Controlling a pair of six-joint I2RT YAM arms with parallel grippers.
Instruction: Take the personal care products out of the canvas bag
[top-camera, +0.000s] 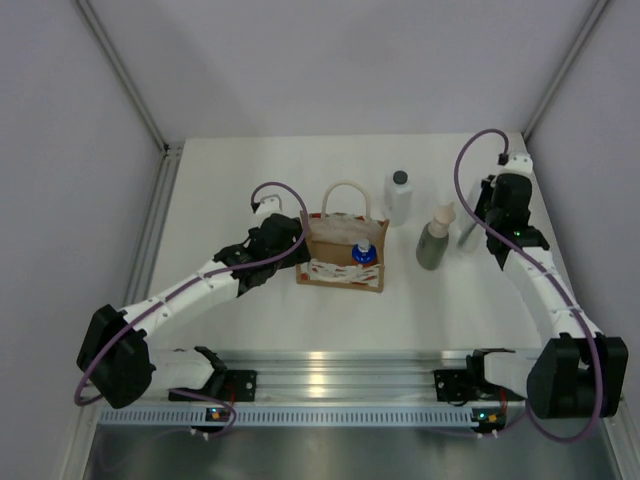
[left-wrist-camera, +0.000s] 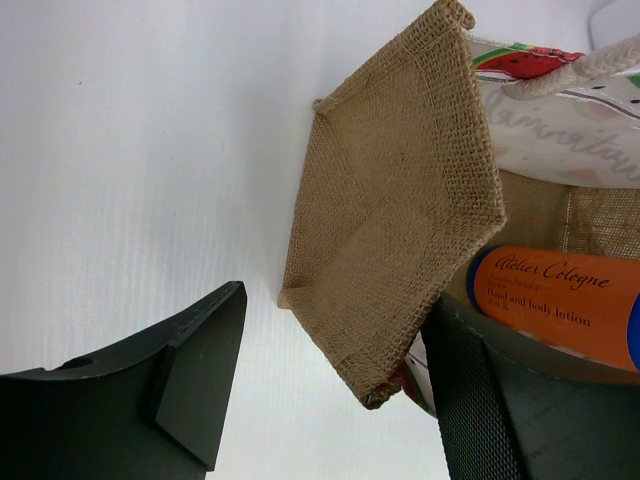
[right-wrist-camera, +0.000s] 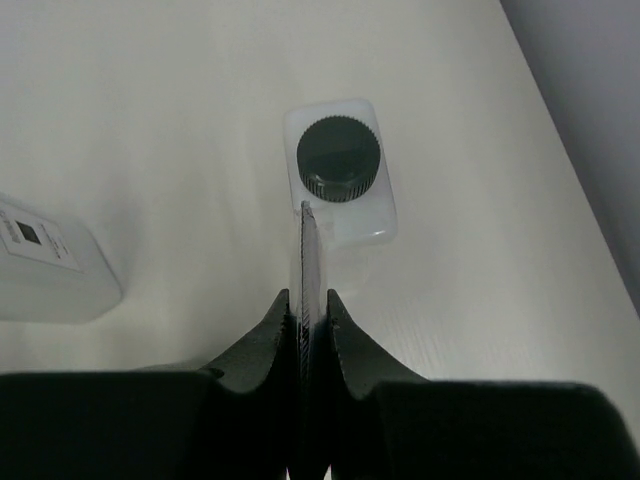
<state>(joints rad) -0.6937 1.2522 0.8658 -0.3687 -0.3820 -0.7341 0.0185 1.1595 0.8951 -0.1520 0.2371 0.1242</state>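
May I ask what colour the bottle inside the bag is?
The bottle is orange, blue top; left wrist view.

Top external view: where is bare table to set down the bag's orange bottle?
Free: the strip between the tan canvas bag and the metal rail; the far left corner beyond the left arm. Crowded: right of the bag, with the dark-capped white bottle, the beige-capped grey-green bottle and another white bottle.
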